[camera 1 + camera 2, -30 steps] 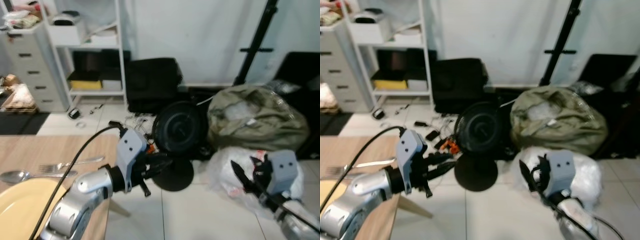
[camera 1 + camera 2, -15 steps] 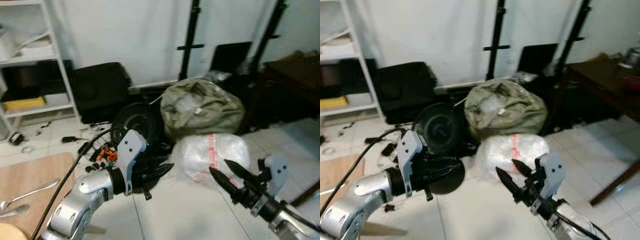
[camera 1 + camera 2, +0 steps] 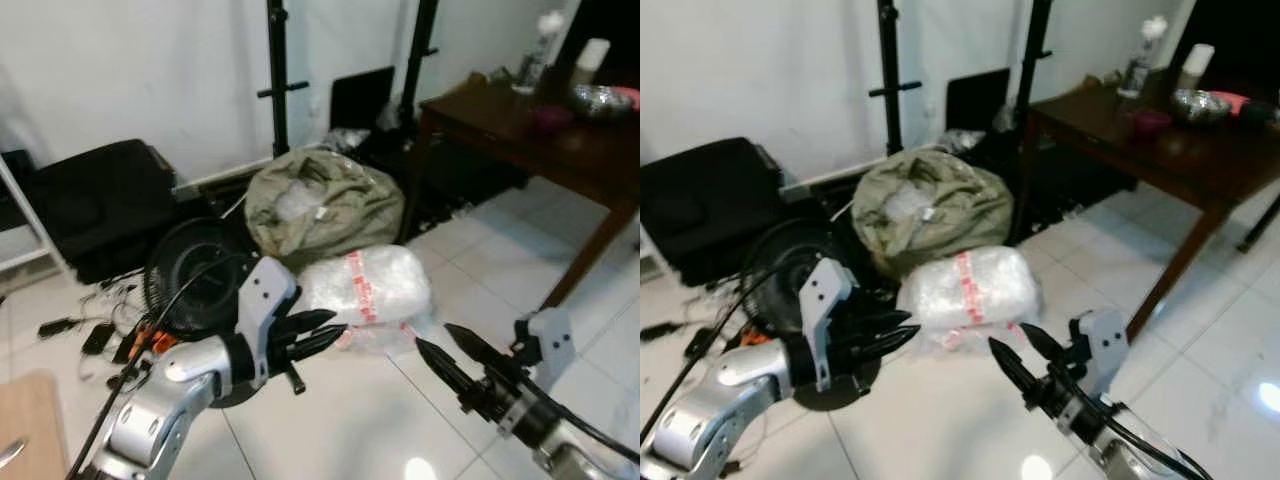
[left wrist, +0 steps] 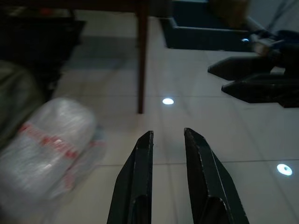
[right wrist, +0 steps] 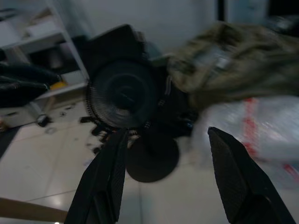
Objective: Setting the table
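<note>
Both of our grippers hang empty over the white tiled floor point(image 3: 350, 420), and we carry nothing for the table. Our left gripper point(image 3: 320, 328) reaches forward at the near left with its two black fingers point(image 4: 140, 172) a narrow gap apart, clamped on nothing. Our right gripper point(image 3: 450, 355) is at the near right, its fingers spread wide and pointing toward the left one, also holding nothing. At the far right stands a dark wooden table point(image 3: 520, 125); on its top we see a bottle point(image 3: 1137, 60), a pale cup point(image 3: 1196, 66), a small dark bowl point(image 3: 1151, 121) and a silver bowl point(image 3: 1197, 103), all blurred. At the near left edge shows the corner of a light wooden table point(image 3: 25, 425); its top is cut off by the picture. Between the grippers and the far wall lies a clear plastic-wrapped bundle with red print point(image 3: 365, 290), and just behind it an olive-green bag point(image 3: 320, 205). To the left of these a black fan point(image 3: 190, 285) stands on the floor, with cables and small items point(image 3: 100, 335) scattered beside it. A black case point(image 3: 95, 205) sits against the wall at the far left, and two black stand poles point(image 3: 275, 75) rise behind the bag.
</note>
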Tool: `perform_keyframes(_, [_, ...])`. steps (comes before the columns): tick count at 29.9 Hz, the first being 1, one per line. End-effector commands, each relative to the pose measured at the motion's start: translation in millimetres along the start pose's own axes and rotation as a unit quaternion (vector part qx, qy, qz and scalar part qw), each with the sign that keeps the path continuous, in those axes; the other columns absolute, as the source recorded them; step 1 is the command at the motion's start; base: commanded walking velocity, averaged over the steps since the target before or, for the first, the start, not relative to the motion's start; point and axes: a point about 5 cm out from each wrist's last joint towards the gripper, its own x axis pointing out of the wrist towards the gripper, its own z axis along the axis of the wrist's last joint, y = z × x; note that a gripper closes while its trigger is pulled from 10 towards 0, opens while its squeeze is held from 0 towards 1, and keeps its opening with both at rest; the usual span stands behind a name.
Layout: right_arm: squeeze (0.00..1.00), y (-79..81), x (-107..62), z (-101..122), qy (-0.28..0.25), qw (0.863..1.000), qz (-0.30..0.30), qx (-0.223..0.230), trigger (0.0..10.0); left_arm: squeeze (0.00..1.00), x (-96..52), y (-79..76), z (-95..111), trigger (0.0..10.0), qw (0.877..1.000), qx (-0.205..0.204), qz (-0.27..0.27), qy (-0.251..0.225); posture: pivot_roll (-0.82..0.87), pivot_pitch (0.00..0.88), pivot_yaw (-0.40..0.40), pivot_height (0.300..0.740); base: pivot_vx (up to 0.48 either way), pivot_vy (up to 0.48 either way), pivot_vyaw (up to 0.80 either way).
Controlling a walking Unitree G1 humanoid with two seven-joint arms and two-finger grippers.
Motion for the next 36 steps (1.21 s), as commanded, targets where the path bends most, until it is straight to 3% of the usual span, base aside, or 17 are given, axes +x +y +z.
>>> perform_keyframes(1, [0.00, 1.5, -1.5, -1, 0.000, 1.000, 0.003, 0.008, 10.0, 0.00, -1.1, -1.8, -4, 10.0, 1.000, 0.002, -0.001, 0.006, 0.04, 0.092, 0.098, 0.740, 0.000, 0.000, -0.79])
perform_keyframes(18, [0.00, 17.6, 5.6, -11, 0.005, 0.999, 0.020, 0.027, 10.0, 0.00, -6.7, 1.4, -29, 10.0, 0.997, -0.012, 0.055, 0.044, 0.04, 0.095, 0.100, 0.740, 0.000, 0.000, -0.79])
perform_keyframes(36, [0.00, 19.2, 3.6, -16, 0.013, 0.999, 0.010, 0.029, 10.0, 0.00, -2.8, 4.3, -33, 10.0, 0.996, -0.016, 0.080, 0.040, 0.03, 0.101, 0.101, 0.740, 0.000, 0.000, -0.79])
